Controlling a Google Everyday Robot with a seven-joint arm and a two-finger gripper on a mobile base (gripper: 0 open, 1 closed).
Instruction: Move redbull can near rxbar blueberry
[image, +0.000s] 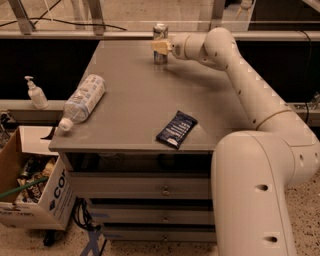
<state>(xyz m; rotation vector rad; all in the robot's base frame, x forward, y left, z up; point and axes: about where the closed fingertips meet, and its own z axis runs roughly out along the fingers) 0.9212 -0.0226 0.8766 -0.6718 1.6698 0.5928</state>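
The redbull can (160, 56) stands upright near the far edge of the grey table (135, 100), silver and dark with a silver top. My gripper (161, 46) reaches in from the right at the can's mid height, and its cream tip overlaps the front of the can. The rxbar blueberry (176, 129), a flat dark navy wrapper with white text, lies near the table's front edge, well apart from the can.
A clear plastic water bottle (83, 100) lies on its side at the table's left edge. A soap dispenser (35, 93) stands on a ledge to the left. A cardboard box (35, 185) sits on the floor at lower left. Drawers are under the table.
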